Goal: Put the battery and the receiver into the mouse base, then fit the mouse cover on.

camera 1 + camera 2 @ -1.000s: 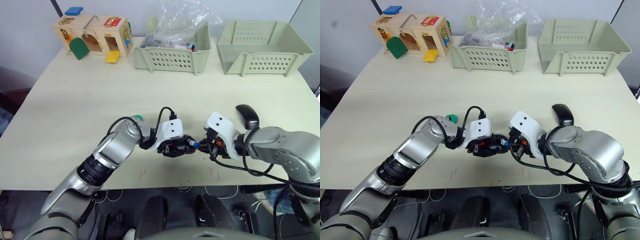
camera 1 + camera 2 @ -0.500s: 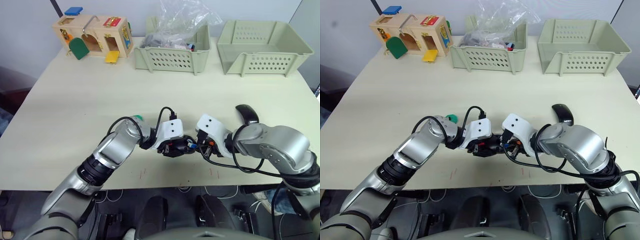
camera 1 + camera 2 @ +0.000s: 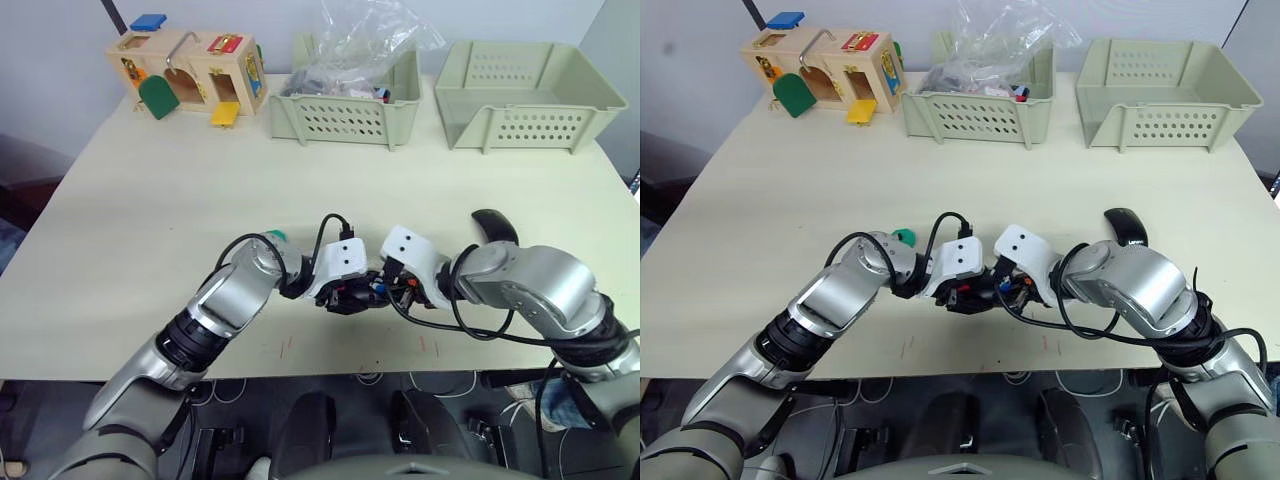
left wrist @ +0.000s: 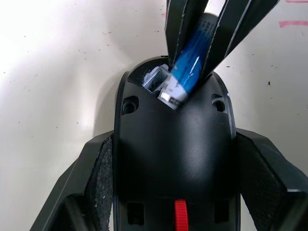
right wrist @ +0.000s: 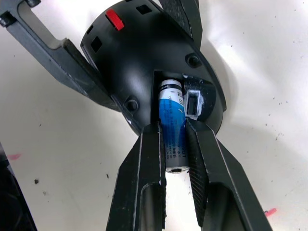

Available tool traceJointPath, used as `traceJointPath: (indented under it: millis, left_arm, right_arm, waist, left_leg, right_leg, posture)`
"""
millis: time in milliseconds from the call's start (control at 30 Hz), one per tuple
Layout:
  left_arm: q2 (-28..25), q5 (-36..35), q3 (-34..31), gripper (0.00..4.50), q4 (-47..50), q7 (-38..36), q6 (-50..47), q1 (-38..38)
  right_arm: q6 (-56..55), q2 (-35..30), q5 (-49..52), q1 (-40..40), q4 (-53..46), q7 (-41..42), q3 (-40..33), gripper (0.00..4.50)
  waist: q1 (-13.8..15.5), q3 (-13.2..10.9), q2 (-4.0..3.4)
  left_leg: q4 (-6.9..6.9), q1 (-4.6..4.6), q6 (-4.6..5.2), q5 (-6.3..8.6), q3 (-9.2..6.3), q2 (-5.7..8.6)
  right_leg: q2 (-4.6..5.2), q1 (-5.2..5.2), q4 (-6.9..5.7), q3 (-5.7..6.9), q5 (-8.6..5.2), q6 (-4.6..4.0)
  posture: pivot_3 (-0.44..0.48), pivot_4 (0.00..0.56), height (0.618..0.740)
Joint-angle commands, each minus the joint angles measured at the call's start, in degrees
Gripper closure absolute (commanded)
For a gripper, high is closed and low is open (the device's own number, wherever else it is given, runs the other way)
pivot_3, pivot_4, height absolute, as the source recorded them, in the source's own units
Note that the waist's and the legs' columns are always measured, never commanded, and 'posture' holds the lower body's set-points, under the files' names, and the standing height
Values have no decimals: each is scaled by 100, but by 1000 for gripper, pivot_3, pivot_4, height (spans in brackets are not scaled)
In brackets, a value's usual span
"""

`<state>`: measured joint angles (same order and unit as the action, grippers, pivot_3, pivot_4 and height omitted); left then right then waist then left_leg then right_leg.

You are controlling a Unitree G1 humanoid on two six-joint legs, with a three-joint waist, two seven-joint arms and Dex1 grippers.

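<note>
Left gripper [image 4: 173, 192] clamps the mouse base [image 4: 174, 144] on the desk [image 3: 150, 220]; right gripper [image 5: 175, 144] pinches the battery [image 5: 172, 122] mid-length — small, rigid, probably slippery — tilted into the base's slot.

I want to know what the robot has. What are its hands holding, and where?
The left hand grips the mouse base by its sides; the right hand pinches the blue battery around its body.

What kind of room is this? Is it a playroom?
Probably a robot practice lab, not a playroom. A plain table holds a wooden latch-board toy, two pale green bins and a taken-apart mouse base, all laid out like test items.
</note>
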<state>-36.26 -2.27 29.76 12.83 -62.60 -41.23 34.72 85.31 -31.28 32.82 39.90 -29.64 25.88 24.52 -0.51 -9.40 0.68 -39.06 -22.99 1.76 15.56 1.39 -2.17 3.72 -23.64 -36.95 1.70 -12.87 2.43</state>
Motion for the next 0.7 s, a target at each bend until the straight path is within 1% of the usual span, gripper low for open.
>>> traceJointPath:
  millis: [33,100,133,200,300,333,400,467,533,600,667,700]
  left_arm:
    - [60,27,165,1574,-13,1,-47,-84]
    - [64,20,154,1574,-20,5,-52,-84]
    - [68,12,148,1574,-9,11,-66,-90]
    - [67,11,147,1574,-3,13,-73,-96]
    - [46,9,134,1574,19,16,-75,-120]
    - [42,6,130,1574,31,17,-81,-131]
    - [37,2,127,1574,53,19,-90,-148]
    - [37,4,126,1574,56,24,-92,-153]
    - [43,10,124,1574,35,26,-80,-146]
    - [42,14,120,1574,26,26,-70,-143]
    - [26,11,108,1574,12,11,-59,-140]
    - [19,12,105,1574,7,3,-53,-135]
  right_arm:
    - [-190,25,-36,39,-14,100,43,3197]
    - [-236,107,-91,-24,-32,27,-142,2361]
    - [-197,20,-8,-81,-178,100,-404,2025]
    - [-160,-227,125,-206,-456,260,-754,2025]
    - [-189,-528,383,-714,-953,450,-1436,2025]
    - [-305,-516,484,-1013,-1084,500,-1753,2025]
    - [-530,-510,613,-1436,-1251,582,-2141,2025]
    - [-1329,-716,458,-2035,-1469,805,-2290,2025]
    - [-2164,-617,339,-2699,-1517,940,-2481,2025]
    - [-2691,-546,230,-3048,-1458,996,-2519,2025]
    - [-3482,-191,8,-3441,-1325,946,-2321,2025]
    - [-3802,-15,-134,-3544,-1220,870,-2175,2025]
  waist:
    - [0,0,0]
    - [0,0,0]
    - [5,0,0]
    - [14,0,0]
    - [61,0,0]
    - [81,1,2]
    - [95,2,3]
    - [105,2,3]
    - [117,3,6]
    - [88,2,2]
    - [85,2,3]
    - [98,9,15]
  left_leg:
    - [0,0,0,0,0,0]
    - [0,1,0,0,-1,0]
    - [0,1,0,0,-1,0]
    - [0,-1,0,0,-1,0]
    - [0,-5,0,0,-3,1]
    - [0,-4,0,0,-1,2]
    - [1,-4,1,1,-5,0]
    - [4,-2,1,1,-3,0]
    - [6,0,1,1,-2,0]
    - [7,3,1,1,-1,-2]
    - [5,8,1,1,8,-2]
    - [4,8,1,1,8,-2]
  right_leg:
    - [0,0,0,0,0,0]
    - [0,0,0,1,0,0]
    - [0,0,0,1,0,0]
    - [0,0,0,1,0,0]
    - [1,0,7,3,0,0]
    - [2,0,7,1,0,1]
    - [0,2,9,5,-1,1]
    - [-2,0,7,3,-1,0]
    - [-2,0,7,2,-2,2]
    - [-4,2,8,0,-12,18]
    - [-4,3,6,-9,-13,23]
    - [-4,3,6,-8,-13,23]
  posture:
    - [0,150,740]
    - [0,150,740]
    - [0,150,740]
    - [0,150,740]
    - [0,150,740]
    - [0,150,740]
    - [0,150,740]
    - [0,150,740]
    - [0,150,740]
    - [0,150,740]
    - [0,150,740]
    - [0,150,740]
